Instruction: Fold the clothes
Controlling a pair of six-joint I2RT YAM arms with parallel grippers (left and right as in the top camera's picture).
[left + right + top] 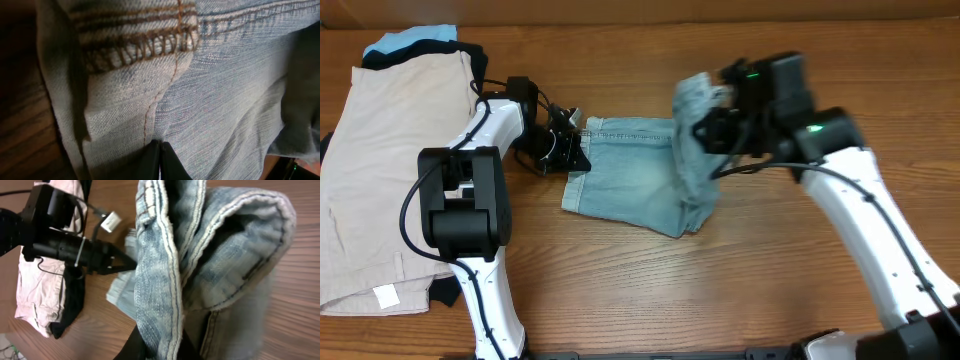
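Observation:
The clothes, a pair of light blue denim shorts [625, 180], lie in the middle of the table with their right end lifted and curled over. My right gripper [708, 130] is shut on that raised end. In the right wrist view a hemmed edge of the shorts [165, 270] runs down between its black fingers [132, 347]. My left gripper [576, 146] sits at the left edge of the shorts. In the left wrist view its jaws [160, 160] are shut together, their tips against the denim [225, 95] beside an orange-stitched seam.
Larger beige shorts [390, 170] are spread at the far left over a black garment [445, 290], with a light blue cloth [410, 40] at the back. The left arm's black base [465, 200] stands next to them. Bare wooden table [650, 290] lies in front.

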